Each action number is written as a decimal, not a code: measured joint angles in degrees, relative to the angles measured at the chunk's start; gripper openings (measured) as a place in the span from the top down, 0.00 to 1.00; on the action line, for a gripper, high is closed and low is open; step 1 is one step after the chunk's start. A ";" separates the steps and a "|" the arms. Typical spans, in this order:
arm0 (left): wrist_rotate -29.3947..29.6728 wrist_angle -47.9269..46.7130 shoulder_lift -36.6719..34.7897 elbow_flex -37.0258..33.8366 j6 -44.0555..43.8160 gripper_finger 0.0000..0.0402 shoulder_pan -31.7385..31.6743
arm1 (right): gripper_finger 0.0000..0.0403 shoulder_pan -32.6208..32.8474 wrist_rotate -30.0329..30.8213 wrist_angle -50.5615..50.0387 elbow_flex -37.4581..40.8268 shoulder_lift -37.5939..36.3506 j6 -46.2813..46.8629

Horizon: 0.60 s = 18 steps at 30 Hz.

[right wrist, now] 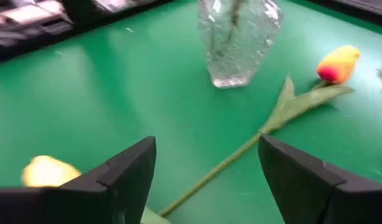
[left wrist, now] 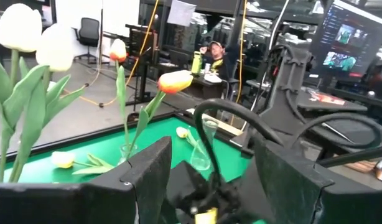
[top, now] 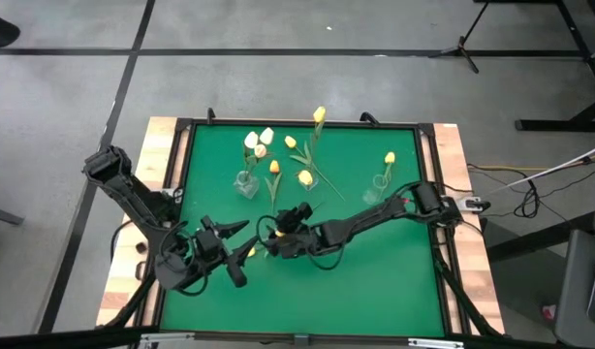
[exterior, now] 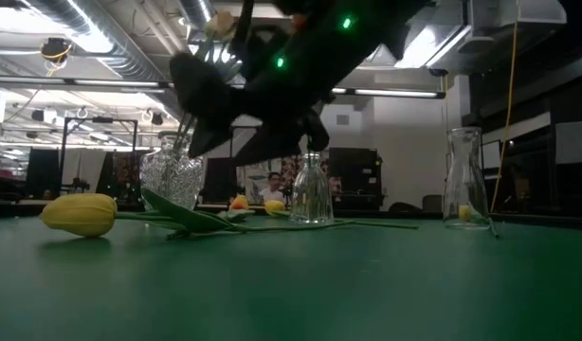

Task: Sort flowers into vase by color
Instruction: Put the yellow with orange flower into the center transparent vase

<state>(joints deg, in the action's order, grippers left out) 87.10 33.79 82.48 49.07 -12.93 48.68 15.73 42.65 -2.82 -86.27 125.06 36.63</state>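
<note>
Beside the cut-glass vase (right wrist: 239, 38), the right claw (right wrist: 206, 180) hung wide open, empty, straddling the orange-tipped tulip (right wrist: 338, 64)'s stem; it needed lowering squarely before pinching. Left claw (top: 241, 254): open, idle.

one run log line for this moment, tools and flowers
left tool: open, empty | right tool: open, above orange-yellow tulip lying on mat | white tulips: in crystal vase
</note>
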 joint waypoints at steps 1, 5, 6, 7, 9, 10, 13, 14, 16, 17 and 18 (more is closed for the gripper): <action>0.18 -0.01 0.00 -0.01 -0.06 0.44 0.24 | 0.29 -0.35 0.11 -0.28 -0.37 0.59 0.41; 0.65 0.03 0.00 -0.01 -0.30 0.44 0.72 | 0.29 -1.77 -0.14 -0.27 -0.54 2.19 2.23; 0.44 0.07 0.00 0.00 -0.31 0.44 0.85 | 0.29 -2.13 -0.10 -0.50 -0.54 2.66 2.86; 0.43 0.06 0.00 0.00 -0.33 0.44 0.92 | 0.29 -2.52 -0.17 -0.48 -0.52 2.97 3.33; 0.43 0.08 0.00 0.01 -0.41 0.44 0.95 | 0.29 -3.44 -0.23 -0.24 -0.49 3.43 3.66; 0.43 0.09 0.00 0.00 -0.42 0.44 0.92 | 0.29 -3.90 -0.27 -0.10 -0.49 3.47 3.93; 0.45 0.08 0.00 0.00 -0.44 0.44 0.91 | 0.29 -4.88 -1.14 0.38 -0.52 4.11 5.07; 0.43 0.08 0.00 -0.01 -0.44 0.44 0.91 | 0.29 -5.18 -1.45 0.68 -0.54 4.45 5.24; 0.43 0.08 0.00 0.01 -0.44 0.44 0.91 | 0.29 -5.47 -2.22 0.21 -0.39 4.78 5.28; 0.44 0.06 0.00 0.01 -0.44 0.44 0.91 | 0.29 -5.47 -2.43 1.18 -0.42 5.20 5.44; 0.44 0.07 0.00 0.01 -0.44 0.44 0.91 | 0.29 -5.47 -3.01 1.70 -0.56 5.42 5.77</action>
<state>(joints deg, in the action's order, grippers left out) 87.54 33.86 82.48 49.08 -13.37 49.58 10.26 39.64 -1.12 -86.83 130.48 42.40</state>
